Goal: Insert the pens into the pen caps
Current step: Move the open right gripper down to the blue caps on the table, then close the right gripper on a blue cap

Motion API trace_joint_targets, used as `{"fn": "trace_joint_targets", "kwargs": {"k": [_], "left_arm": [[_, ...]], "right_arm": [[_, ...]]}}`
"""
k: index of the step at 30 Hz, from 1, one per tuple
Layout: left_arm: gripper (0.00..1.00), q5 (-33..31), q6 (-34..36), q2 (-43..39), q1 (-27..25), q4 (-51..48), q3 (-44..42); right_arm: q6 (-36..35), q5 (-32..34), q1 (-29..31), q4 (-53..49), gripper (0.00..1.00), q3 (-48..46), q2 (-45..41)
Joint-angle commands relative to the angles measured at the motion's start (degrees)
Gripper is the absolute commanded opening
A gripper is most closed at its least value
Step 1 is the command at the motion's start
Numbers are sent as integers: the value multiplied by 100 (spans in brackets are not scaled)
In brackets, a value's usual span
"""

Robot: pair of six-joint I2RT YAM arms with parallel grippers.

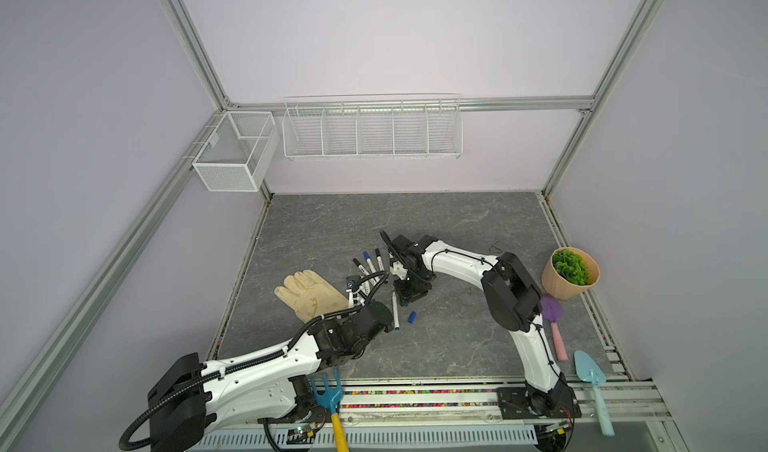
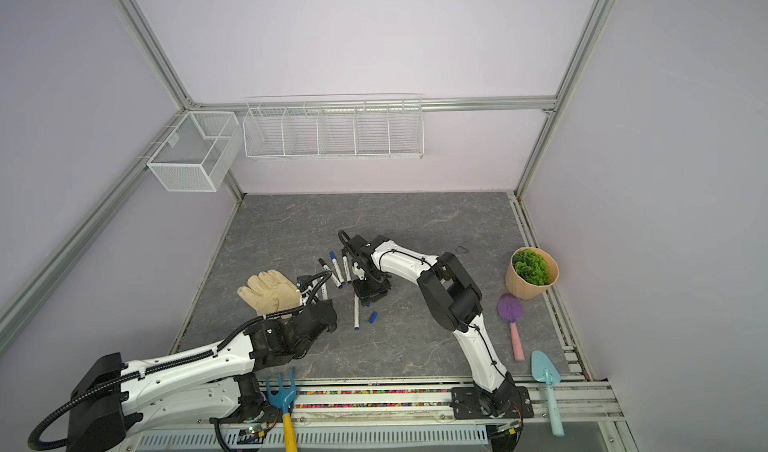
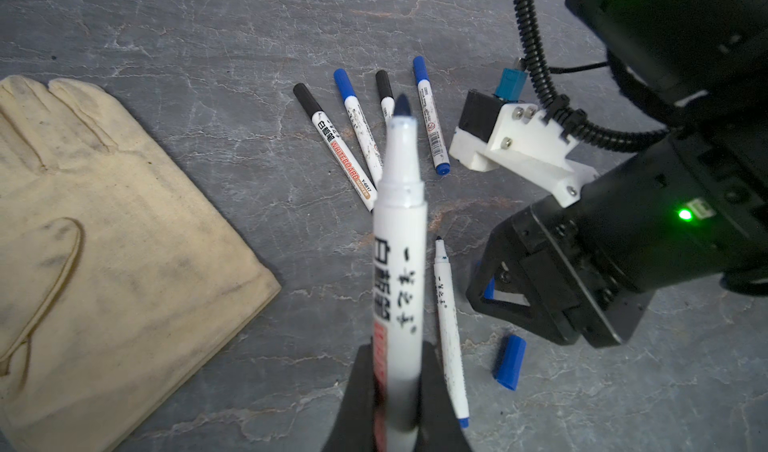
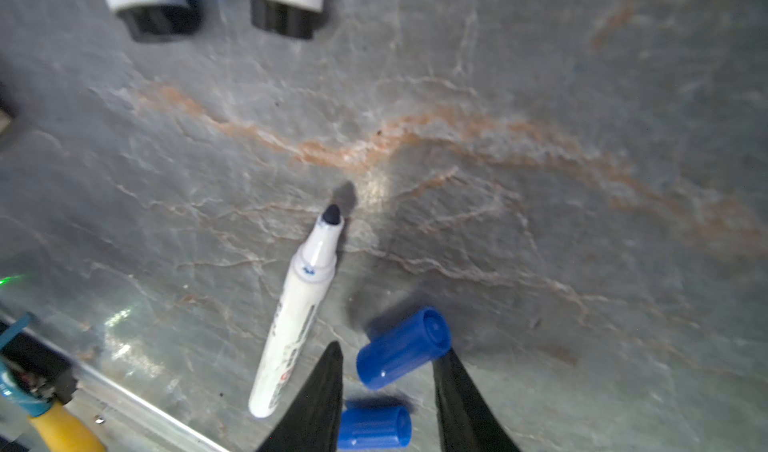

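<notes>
Four of the six pens seem to be finished: the four capped pens (image 3: 360, 136) lie close together in a fan on the table (image 3: 166, 34), beyond the tip of the pen that the left claw (image 3: 397, 371) carries. Two have black caps and two have blue ones. Two pens are left to do. The held pen (image 3: 399, 229) has its lower barrel clamped by the fully closed left claw, and its dark tip is bare and points away from the claw. It has a white barrel with black printed characters. The lying pen (image 4: 291, 317), also uncapped, rests flat just outside one finger of the right claw (image 4: 392, 354). This claw is low at the table with its jaws partly open. A blue cap (image 4: 403, 348), short and stubby, lies between its fingertips. One end seems to touch a finger, but a gap shows at the other end, so I judge it is not gripped yet. A second blue cap (image 4: 374, 427) lies just behind it, nearer the claw's wrist.
</notes>
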Motion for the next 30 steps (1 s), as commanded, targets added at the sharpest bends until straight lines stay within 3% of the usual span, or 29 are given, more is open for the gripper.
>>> {"fn": "trace_joint_targets", "kwargs": {"k": [1,9,20,30], "left_arm": [[0,-94,-105,24,31,-93,38],[0,-89,-100,50,34,-38,44],[0,6,46,239,33,21,157],[0,4,59,199,34,23,138]], "right_arm": [[-153,988,74,-7,35,-84,414],[-240,1652,74,21,30,-230,241],[-156,833,66,299,35,-218,262],[-220,1135,68,234,34,98,552]]}}
